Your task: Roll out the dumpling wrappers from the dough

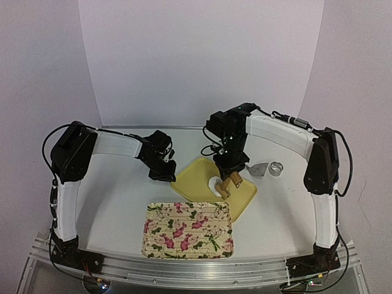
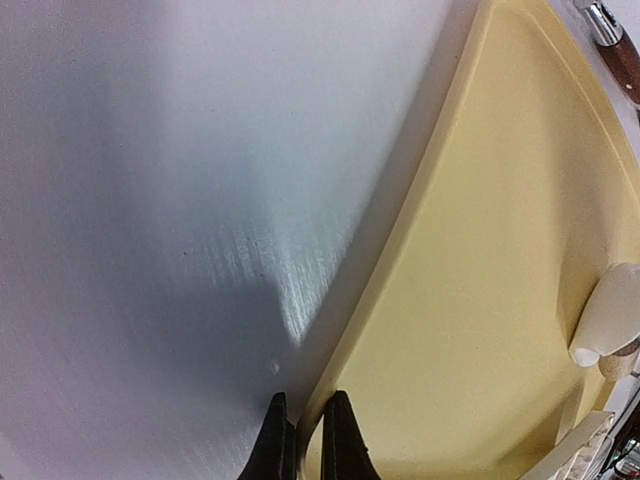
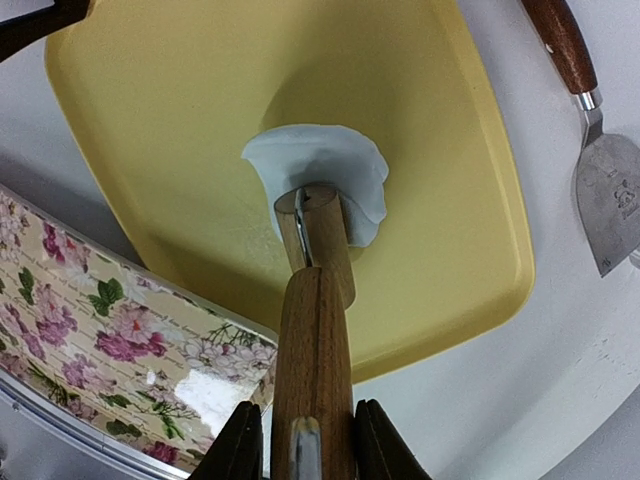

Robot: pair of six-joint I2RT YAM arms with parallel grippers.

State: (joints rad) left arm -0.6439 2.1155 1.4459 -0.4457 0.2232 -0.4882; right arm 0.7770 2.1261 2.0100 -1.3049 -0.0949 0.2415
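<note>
One dumpling wrapper point(image 3: 335, 165), one roller point(image 3: 315, 340), one yellow board point(image 3: 200, 120), one tray point(image 1: 188, 229)

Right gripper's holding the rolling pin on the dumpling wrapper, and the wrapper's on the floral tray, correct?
No: the dumpling wrapper lies on the yellow board, not the floral tray, as the right wrist view shows. The rest holds.

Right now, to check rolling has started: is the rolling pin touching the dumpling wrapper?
Touching. The right wrist view shows the rolling pin pressed onto the dumpling wrapper, no gap.
</note>
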